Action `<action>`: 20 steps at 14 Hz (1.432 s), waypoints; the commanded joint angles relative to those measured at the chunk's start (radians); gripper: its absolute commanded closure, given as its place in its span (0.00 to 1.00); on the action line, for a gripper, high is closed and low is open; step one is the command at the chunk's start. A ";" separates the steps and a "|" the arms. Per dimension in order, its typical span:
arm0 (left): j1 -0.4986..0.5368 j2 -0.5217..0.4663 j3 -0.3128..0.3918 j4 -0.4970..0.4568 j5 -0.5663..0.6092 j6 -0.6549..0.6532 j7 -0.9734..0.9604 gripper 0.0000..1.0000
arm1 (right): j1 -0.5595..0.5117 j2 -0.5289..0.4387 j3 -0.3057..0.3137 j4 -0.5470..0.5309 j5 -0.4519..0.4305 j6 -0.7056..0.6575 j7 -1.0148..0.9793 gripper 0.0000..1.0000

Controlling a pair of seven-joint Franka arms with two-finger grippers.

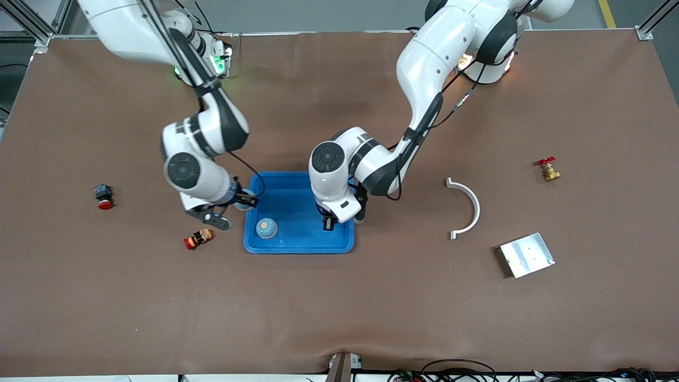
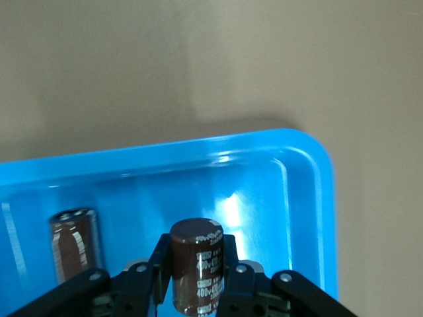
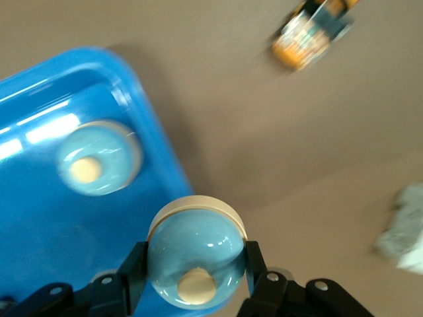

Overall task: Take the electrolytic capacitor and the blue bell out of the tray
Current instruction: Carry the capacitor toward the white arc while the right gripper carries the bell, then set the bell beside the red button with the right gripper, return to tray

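A blue tray (image 1: 297, 244) sits mid-table. My left gripper (image 1: 329, 223) is over the tray's end toward the left arm, shut on an upright brown capacitor (image 2: 198, 264), as the left wrist view (image 2: 196, 249) shows. A second brown capacitor (image 2: 73, 241) lies in the tray. My right gripper (image 1: 245, 201) is over the tray's rim at the right arm's end, shut on a light-blue domed bell (image 3: 196, 254). A second bell (image 1: 266, 228) sits in the tray and also shows in the right wrist view (image 3: 98, 158).
An orange-red button (image 1: 198, 239) lies beside the tray toward the right arm's end, and a black-red button (image 1: 103, 196) farther out. Toward the left arm's end lie a white curved bracket (image 1: 469, 209), a metal plate (image 1: 526, 254) and a brass valve (image 1: 549, 171).
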 commanded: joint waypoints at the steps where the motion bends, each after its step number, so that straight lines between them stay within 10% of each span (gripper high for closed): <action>1: 0.008 -0.083 0.004 -0.017 -0.026 -0.091 0.184 1.00 | -0.147 -0.055 0.010 -0.043 0.003 -0.061 -0.277 1.00; 8: 0.046 -0.177 0.008 -0.082 -0.029 -0.250 0.675 1.00 | -0.407 -0.040 -0.081 -0.097 -0.026 0.022 -0.931 1.00; 17: 0.227 -0.637 -0.028 -0.714 -0.055 -0.007 1.353 1.00 | -0.404 0.023 -0.171 -0.181 -0.057 0.156 -1.080 0.86; 20: 0.262 -0.662 -0.031 -0.762 -0.056 0.026 1.486 1.00 | -0.401 0.025 -0.173 -0.180 -0.055 0.153 -1.078 0.00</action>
